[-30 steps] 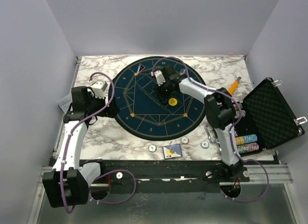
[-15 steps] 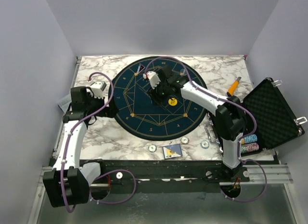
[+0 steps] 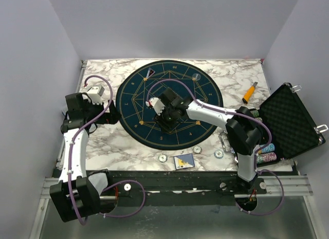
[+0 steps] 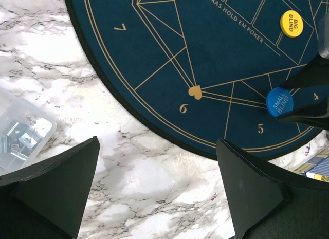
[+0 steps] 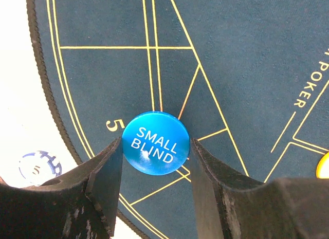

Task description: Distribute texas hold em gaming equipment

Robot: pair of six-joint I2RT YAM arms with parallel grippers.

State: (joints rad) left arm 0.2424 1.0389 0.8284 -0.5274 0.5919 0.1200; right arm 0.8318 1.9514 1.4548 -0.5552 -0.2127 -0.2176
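The right jaws are clenched on a blue disc (image 5: 155, 143) printed SMALL BLIND, one finger (image 5: 103, 182) pressed to each side of its rim. The disc sits over the round dark-blue mat (image 3: 136, 97), just beside the gold numeral 5 and near the mat's front edge. Whether it rests on the cloth or hangs just above it cannot be told. A yellow disc (image 4: 291, 23) marked BIG BLIND lies flat on the mat, nearer the centre and apart from the blue one. The right arm (image 3: 213, 109) reaches in from the right across the mat. The left jaws are released and spread wide over bare marble desk (image 3: 103, 141) just off the mat's left rim, grasping nothing. A clear plastic box (image 4: 23, 136) of small parts lies beside them. On the desk in front of the mat are three whitish chips (image 3: 162, 158), (image 3: 197, 149), (image 3: 219, 153), and a card (image 3: 184, 161) lies between them. One of these chips (image 5: 36, 167) shows in the right wrist view just outside the mat's edge. At the right an open black case (image 3: 290, 121) holds rows of chips (image 3: 263, 153), and an orange-handled tool (image 3: 250, 92) lies on the desk behind it.
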